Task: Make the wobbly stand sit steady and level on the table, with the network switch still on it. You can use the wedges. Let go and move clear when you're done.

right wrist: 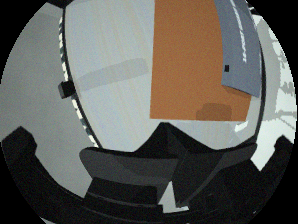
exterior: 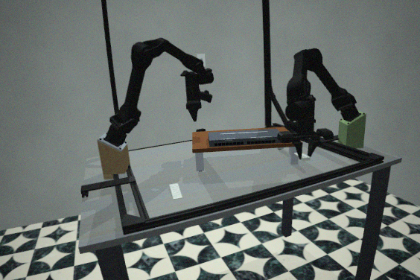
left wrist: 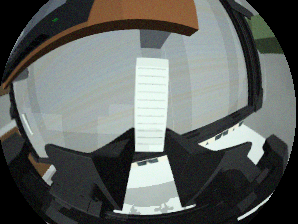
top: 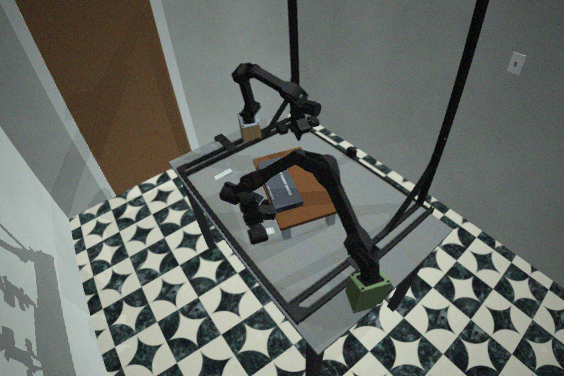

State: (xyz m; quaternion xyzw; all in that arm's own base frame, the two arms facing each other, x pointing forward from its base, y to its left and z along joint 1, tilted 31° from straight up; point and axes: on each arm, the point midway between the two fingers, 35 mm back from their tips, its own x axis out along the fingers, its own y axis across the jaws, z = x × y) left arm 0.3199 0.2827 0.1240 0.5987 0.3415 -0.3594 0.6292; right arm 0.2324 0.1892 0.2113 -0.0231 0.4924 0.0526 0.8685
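Observation:
The orange-brown stand is on the table with the dark network switch on top. Whether it is level I cannot tell. My left gripper is shut on a white ridged wedge, whose far end points at a grey stand leg, with a gap between them in the left wrist view. A second white wedge lies flat on the table. My right gripper is shut and empty, above and outside one end of the stand.
A black frame rail runs along the table's edge. The left arm's green base and the right arm's tan base stand at opposite ends. Black uprights rise behind the table. The left arm reaches down beside the stand.

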